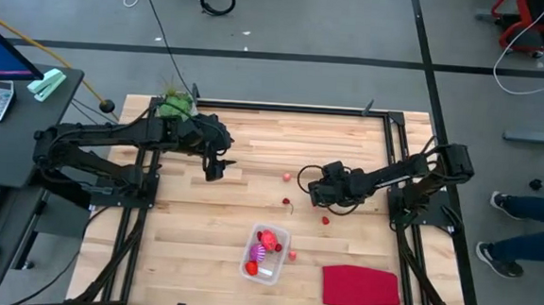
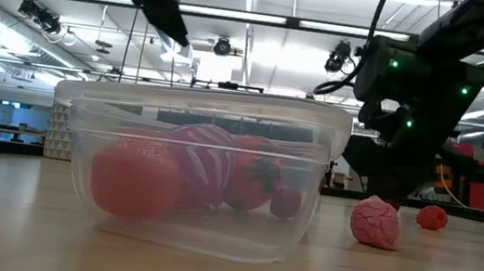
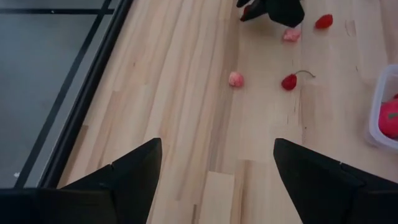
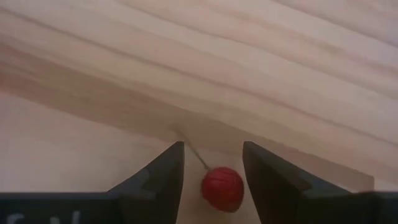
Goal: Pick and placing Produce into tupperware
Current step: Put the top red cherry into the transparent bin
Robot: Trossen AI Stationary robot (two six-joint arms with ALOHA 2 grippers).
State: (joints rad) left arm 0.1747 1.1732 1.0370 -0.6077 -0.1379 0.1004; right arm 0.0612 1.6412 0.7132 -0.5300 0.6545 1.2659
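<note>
The clear tupperware (image 1: pixel 264 253) stands near the table's near edge and holds a red-pink piece (image 2: pixel 135 178), a purple striped piece (image 2: pixel 205 163) and red pieces (image 2: pixel 255 182). My right gripper (image 4: pixel 213 168) is low over the table's middle (image 1: pixel 308 179) and open. Its fingers stand on either side of a small red cherry (image 4: pixel 222 188) with a thin stem, with a gap showing on one side. My left gripper (image 3: pixel 217 162) is wide open and hovers left of centre (image 1: pixel 214 168), touching nothing. Loose on the wood lie a pink piece (image 3: pixel 235 79), a stemmed cherry (image 3: pixel 289 81) and a red piece (image 1: pixel 325 219).
A flat red cloth (image 1: pixel 360 288) lies at the near right corner. A pink lumpy piece (image 2: pixel 376 221) sits just right of the tupperware. A green plant (image 1: pixel 173 104) stands at the far left corner. A black frame (image 1: pixel 284 106) borders the table, and a person's legs (image 1: pixel 524 206) show to the right.
</note>
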